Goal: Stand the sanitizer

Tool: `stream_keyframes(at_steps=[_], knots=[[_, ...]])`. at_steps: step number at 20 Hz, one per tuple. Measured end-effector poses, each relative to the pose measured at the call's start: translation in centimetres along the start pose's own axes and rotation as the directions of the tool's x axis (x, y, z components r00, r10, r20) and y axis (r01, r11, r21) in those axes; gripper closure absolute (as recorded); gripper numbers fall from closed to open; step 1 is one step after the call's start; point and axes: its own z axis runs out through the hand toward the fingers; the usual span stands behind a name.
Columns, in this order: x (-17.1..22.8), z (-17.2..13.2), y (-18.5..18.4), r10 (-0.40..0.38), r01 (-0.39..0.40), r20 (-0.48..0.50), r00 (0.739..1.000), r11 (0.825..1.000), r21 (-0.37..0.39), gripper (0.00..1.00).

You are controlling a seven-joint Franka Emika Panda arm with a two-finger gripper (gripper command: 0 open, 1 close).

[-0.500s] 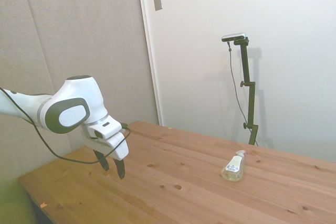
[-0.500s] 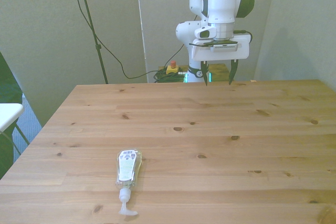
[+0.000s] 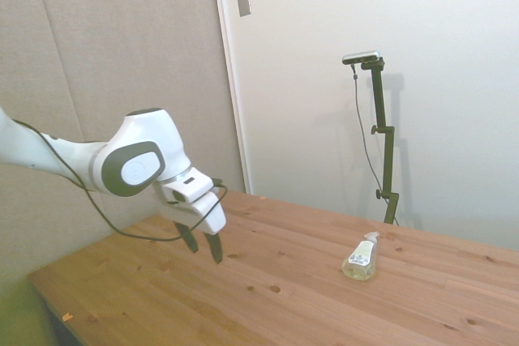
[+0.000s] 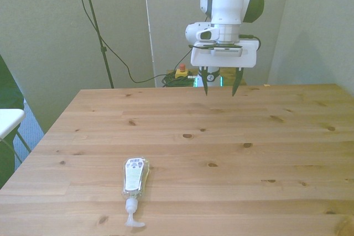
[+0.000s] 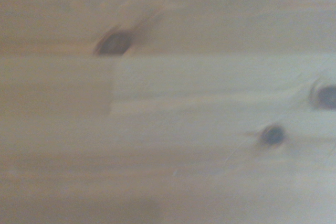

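Nothing was done yet: the sanitizer (image 4: 135,177) lay flat on the bench (image 4: 265,153), well apart from the empty, open gripper (image 4: 219,88).

1. The wooden table (image 4: 232,153) has pale pine planks running across the front view, marked with dark knots.
2. The sanitizer (image 4: 135,178) lies flat on its side on the table, label up, its white pump top toward the near edge.
3. The sanitizer rests well apart from the gripper (image 4: 219,87), toward the front view's left and nearer the camera.
4. The blurred wrist view shows only bare planks (image 5: 199,98) with knots.
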Motion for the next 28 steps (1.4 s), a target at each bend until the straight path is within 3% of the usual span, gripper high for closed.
stream_keyframes(at_steps=[6,7,11,16,22,28], knots=[[10.2,0.8,-2.2,0.11,-0.108,-0.07,0.992,0.994,0.019,0.0],[12.9,2.2,-3.7,0.134,-0.133,-0.077,0.988,0.991,0.018,0.0],[14.6,2.4,-3.8,0.16,-0.158,-0.115,0.98,0.987,0.029,0.0],[21.6,6.4,-4.0,0.221,-0.211,-0.21,0.952,0.975,0.069,0.0],[26.6,9.8,-8.5,0.237,-0.216,-0.224,0.945,0.97,0.115,0.0],[30.1,12.0,-9.3,0.256,-0.245,-0.216,0.942,0.967,0.075,0.0]])
